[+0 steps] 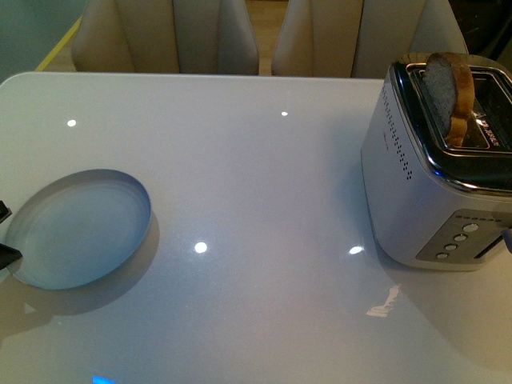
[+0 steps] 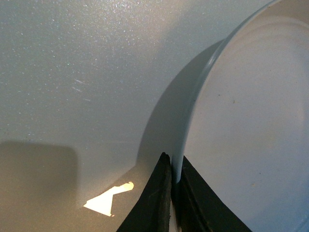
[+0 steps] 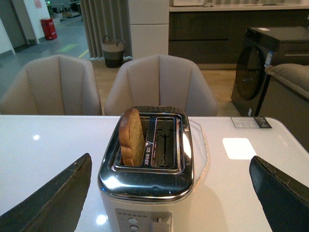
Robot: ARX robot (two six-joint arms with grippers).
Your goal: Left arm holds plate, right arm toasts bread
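The pale blue-grey plate (image 1: 80, 228) is held tilted above the white table (image 1: 264, 184) at the left, casting a shadow. My left gripper (image 2: 174, 169) is shut on the plate (image 2: 246, 125), its black fingers pinching the rim; in the front view only its tips (image 1: 6, 252) show at the left edge. The bread (image 1: 450, 92) stands upright in one slot of the silver toaster (image 1: 432, 184), its top sticking out. My right gripper (image 3: 169, 183) is open, its fingers spread on either side of the toaster (image 3: 149, 179), above and short of the bread (image 3: 131, 137).
The toaster's second slot (image 3: 165, 141) holds nothing. Buttons and a lever (image 3: 159, 224) sit on its front. Beige chairs (image 1: 168, 36) line the table's far edge. A dark appliance (image 3: 270, 63) stands beyond the table in the right wrist view.
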